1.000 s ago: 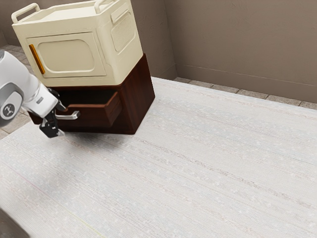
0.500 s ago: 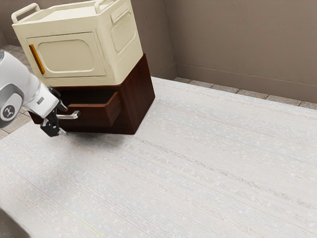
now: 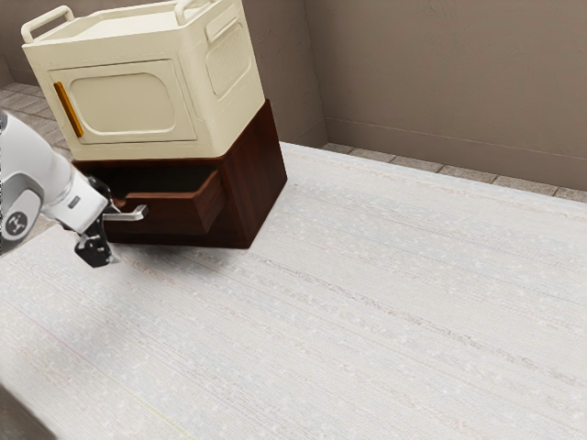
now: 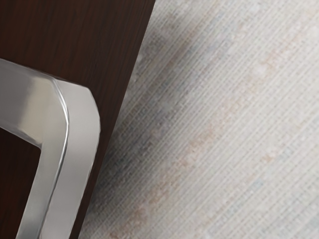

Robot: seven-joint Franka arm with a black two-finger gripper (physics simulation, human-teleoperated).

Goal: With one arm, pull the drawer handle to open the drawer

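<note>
OK so here's how my arm point(image 3: 38, 172) sits: it comes in at the exterior view's left edge and slopes down toward the exterior view's right, with the round grey joint point(image 3: 16, 223) right by that edge. The hand end is tilted, not straight up and down, and it's low, out in front of the drawer point(image 3: 174, 217).

The gripper point(image 3: 117, 229) has its fingers spread apart, pretty wide honestly. In the exterior view one is up by the handle point(image 3: 129, 214) and the other is lower down, over the pale table point(image 3: 367, 293). It isn't clamped on anything that I can see. Can't tell if either finger is actually brushing the handle, they overlap a fair bit from that side.

The handle is the silver bar on the drawer's front, right beside the gripper. The wrist view has it really close up, with a bent corner of the bar in front of the dark wood and the table past the wood's edge, so my hand is facing it from nearby.

Drawer's partly open btw. Its front stands out from the dark cabinet point(image 3: 259, 174), and you can see down into it over the top edge, plus one of its sides. On top of the cabinet there's a cream box point(image 3: 138, 103) with an orange strip point(image 3: 68, 110) on its front.
</note>
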